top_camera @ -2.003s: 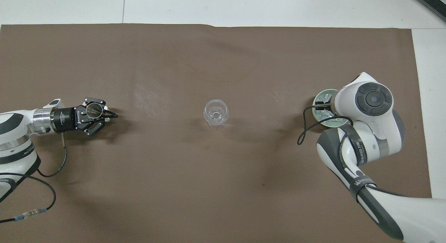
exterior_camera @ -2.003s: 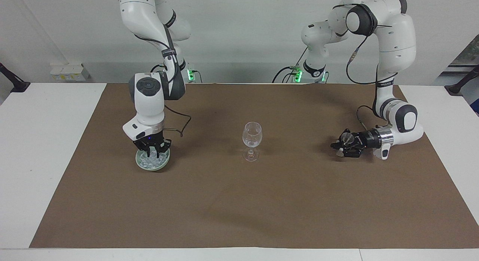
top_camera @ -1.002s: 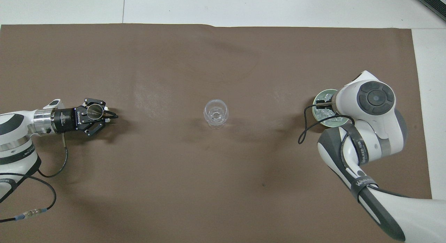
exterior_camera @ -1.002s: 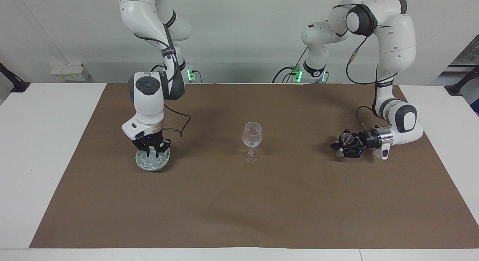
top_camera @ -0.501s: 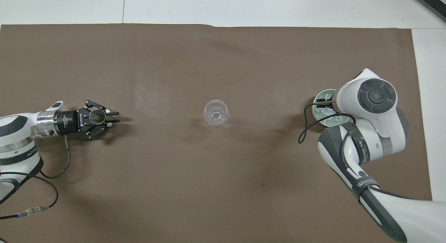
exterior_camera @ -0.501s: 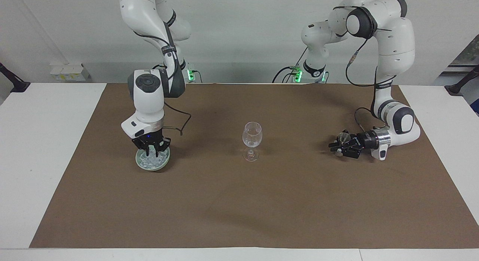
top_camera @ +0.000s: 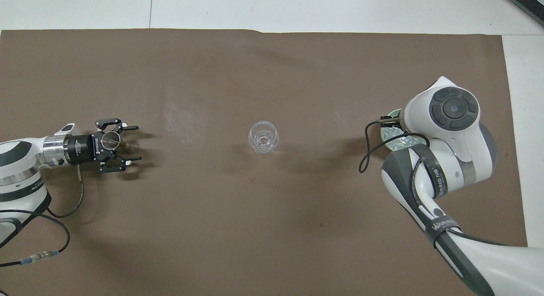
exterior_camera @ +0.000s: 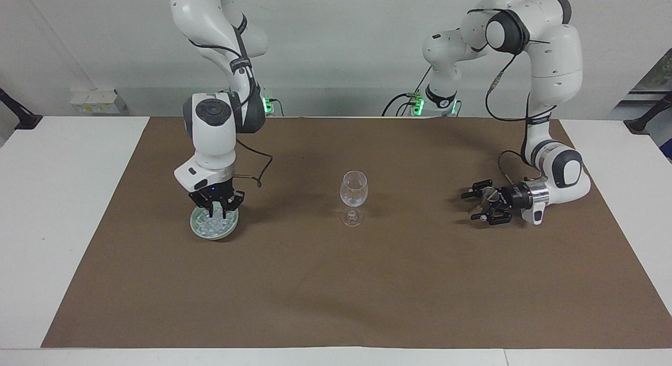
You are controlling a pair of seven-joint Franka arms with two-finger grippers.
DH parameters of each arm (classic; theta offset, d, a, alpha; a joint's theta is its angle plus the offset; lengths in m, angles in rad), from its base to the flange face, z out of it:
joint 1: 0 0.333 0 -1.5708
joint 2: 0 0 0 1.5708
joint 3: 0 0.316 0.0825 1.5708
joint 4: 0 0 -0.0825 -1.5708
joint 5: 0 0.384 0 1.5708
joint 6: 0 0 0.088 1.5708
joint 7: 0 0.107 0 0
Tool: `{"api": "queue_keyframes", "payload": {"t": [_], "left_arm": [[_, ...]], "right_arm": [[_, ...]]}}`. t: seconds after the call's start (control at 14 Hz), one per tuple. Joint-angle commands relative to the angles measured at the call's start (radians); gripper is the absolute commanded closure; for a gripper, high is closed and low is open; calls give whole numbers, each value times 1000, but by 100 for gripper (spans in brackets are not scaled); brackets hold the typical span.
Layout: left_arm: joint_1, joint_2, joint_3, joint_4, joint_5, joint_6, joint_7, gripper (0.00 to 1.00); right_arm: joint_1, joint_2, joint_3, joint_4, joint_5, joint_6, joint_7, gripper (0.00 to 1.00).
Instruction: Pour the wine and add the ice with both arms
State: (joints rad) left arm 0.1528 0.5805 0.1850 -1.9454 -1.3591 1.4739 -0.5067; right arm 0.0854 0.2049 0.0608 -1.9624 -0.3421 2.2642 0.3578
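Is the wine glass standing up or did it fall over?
Standing up. The wine glass rests on its round foot on the brown mat, stem straight, bowl on top, between the two arms.

bright even light from overhead, soft blurry shadows under both arms on the brown mat (exterior_camera: 336, 282), faint sheen patch mid-mat, wine glass (exterior_camera: 353, 190) glinting a bit, everything pretty sharp
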Motion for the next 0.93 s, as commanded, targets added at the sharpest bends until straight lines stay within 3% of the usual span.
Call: {"api": "queue_keyframes", "payload": {"t": [0.0,0.5,0.86], "left_arm": [[2,-7,17,-1,-5,-27,2,0],[5,-7,40,31,55,-49,0,0],[13,-7,70,68,100,-69,-10,0]], "right_arm": [[-9,-13,34,55,-14,-63,62,100],[-12,-51,99,227,129,-230,78,100],[-13,-55,138,381,218,-417,79,100]]}}
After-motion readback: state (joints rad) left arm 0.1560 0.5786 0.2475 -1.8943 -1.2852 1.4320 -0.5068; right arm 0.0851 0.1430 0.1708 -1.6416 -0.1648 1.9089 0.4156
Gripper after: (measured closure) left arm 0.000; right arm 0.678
